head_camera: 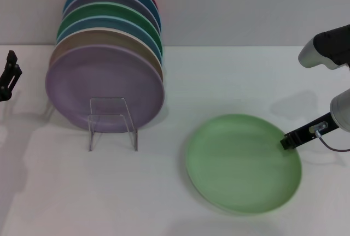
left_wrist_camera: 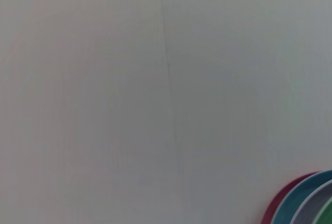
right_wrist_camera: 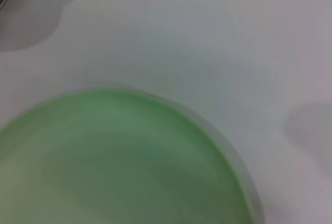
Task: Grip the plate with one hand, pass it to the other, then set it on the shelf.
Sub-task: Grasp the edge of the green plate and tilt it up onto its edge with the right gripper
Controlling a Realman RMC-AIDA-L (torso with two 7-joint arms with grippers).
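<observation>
The light green plate [head_camera: 240, 165] lies on the white table at the right of the head view, and it fills the lower part of the right wrist view [right_wrist_camera: 119, 167]. My right gripper [head_camera: 289, 139], slim and black with a small cable, reaches in from the right on a grey-silver arm, and its tip is at the plate's right rim. Whether it grips the rim does not show. The clear shelf [head_camera: 109, 114] stands at the left with several plates leaning in it. My left gripper [head_camera: 10, 75] is parked at the far left edge.
A lilac plate [head_camera: 104, 88] is the front one of the stack in the rack, with tan, green, blue and red ones behind it; their edges also show in the left wrist view [left_wrist_camera: 306, 203]. White tabletop [head_camera: 164, 192] lies between rack and plate.
</observation>
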